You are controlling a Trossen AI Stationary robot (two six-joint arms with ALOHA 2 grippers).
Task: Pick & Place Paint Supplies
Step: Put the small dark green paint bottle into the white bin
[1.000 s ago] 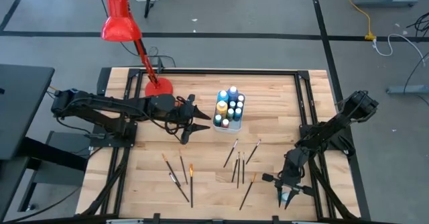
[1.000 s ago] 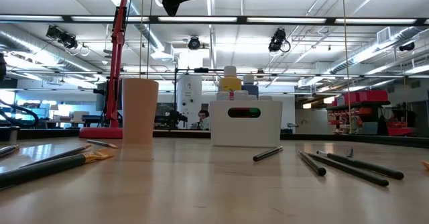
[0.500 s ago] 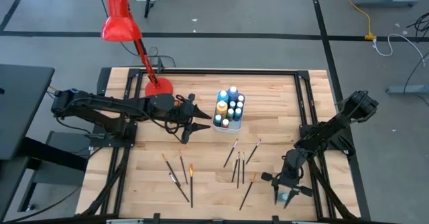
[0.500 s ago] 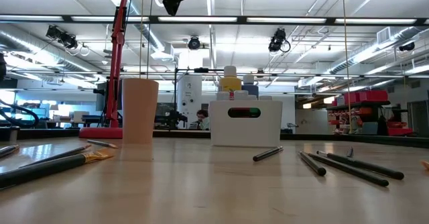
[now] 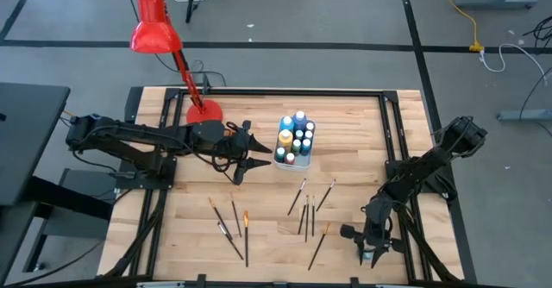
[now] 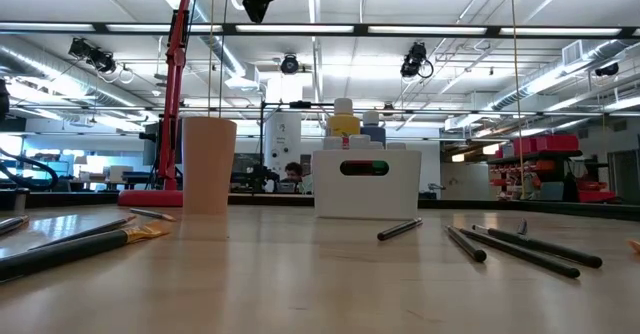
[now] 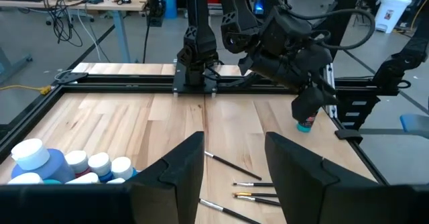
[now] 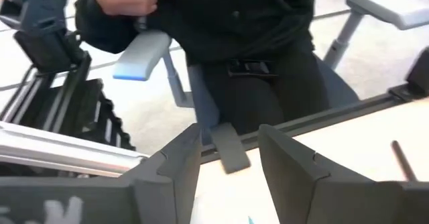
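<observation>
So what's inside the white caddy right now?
The white caddy holds white-capped paint bottles, blue, yellow and green showing. Their lower bodies are hidden by its walls, but part of the caddy's floor shows, empty, at the front right.

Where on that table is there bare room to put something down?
The back right corner, between the bottle box and the frame rail, is bare wood. So is the front left corner. The front middle is crowded with brushes; the lamp and left hand fill the back left.

My table (image 5: 259,228) is pale striped wood inside a black frame. The lamp (image 5: 153,22) is bright red. The white caddy (image 6: 366,182) holds white-capped bottles (image 5: 295,137), mostly blue, one yellow. Brushes (image 5: 230,226) are dark-handled, some orange-tipped. Under my right gripper (image 7: 310,117), a bottle (image 7: 305,125) shows a teal base with red above it.
</observation>
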